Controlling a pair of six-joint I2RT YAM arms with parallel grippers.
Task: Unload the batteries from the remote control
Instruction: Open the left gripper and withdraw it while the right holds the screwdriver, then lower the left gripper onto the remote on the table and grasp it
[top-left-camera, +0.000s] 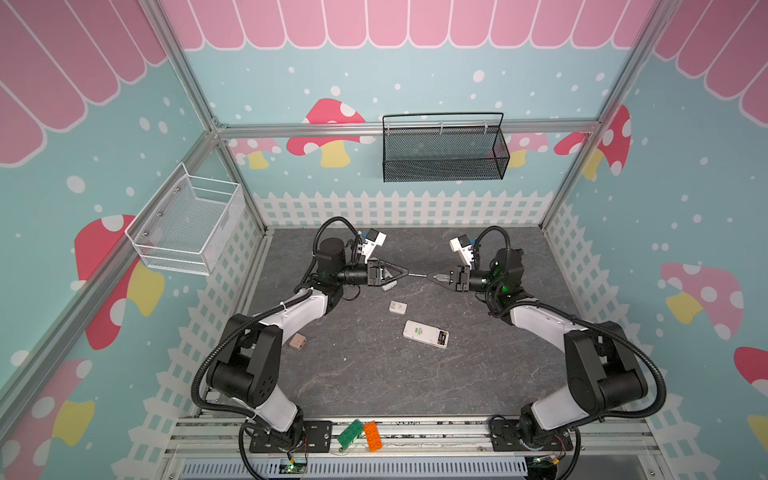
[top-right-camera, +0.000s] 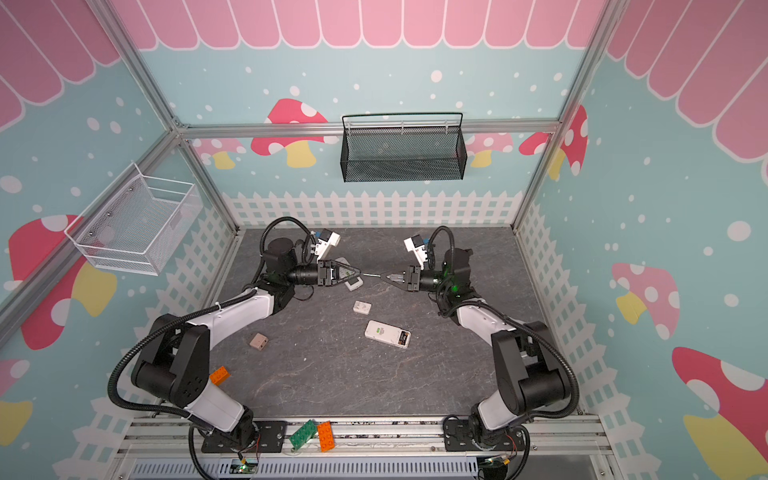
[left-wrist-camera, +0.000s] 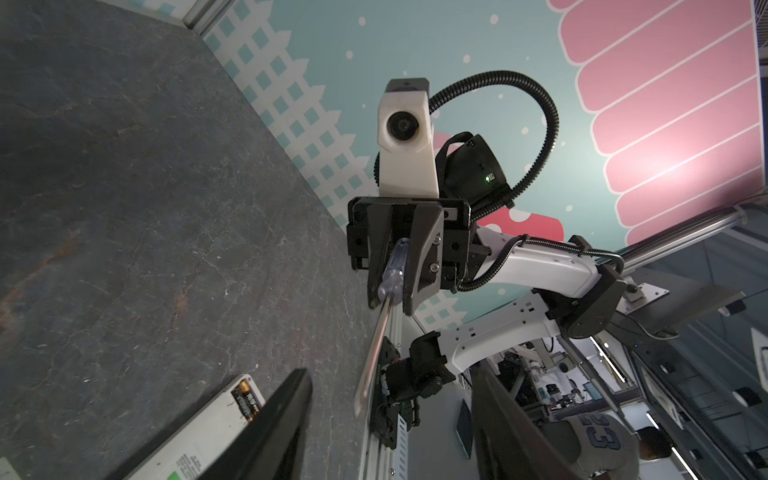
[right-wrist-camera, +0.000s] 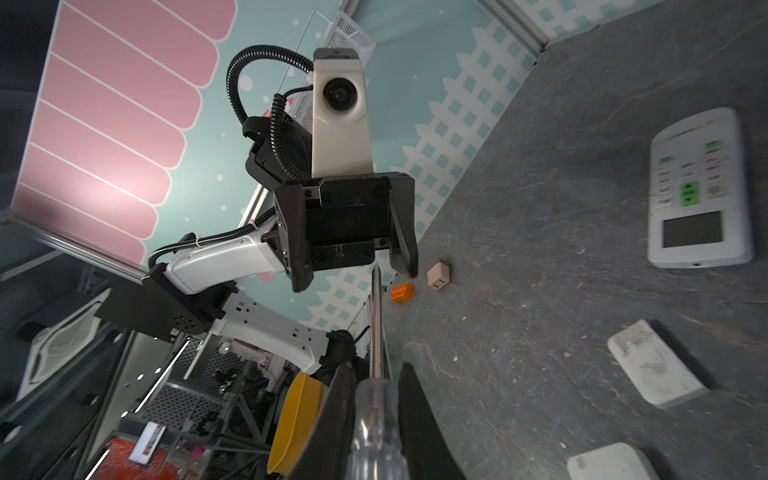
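Observation:
A white remote control lies face down mid-table with its compartment open. The batteries sit in it, black with orange-gold ends; the left wrist view shows two batteries in that remote control. Above the table's far half, my right gripper is shut on the clear handle of a screwdriver. Its shaft points at my left gripper. The left gripper is open, and the shaft tip hangs between its jaws without touching them.
A second white remote lies face up under the left gripper. A loose white battery cover lies between the remotes, a tan block front left. Green and orange bricks sit on the front rail. White and black baskets hang on the walls.

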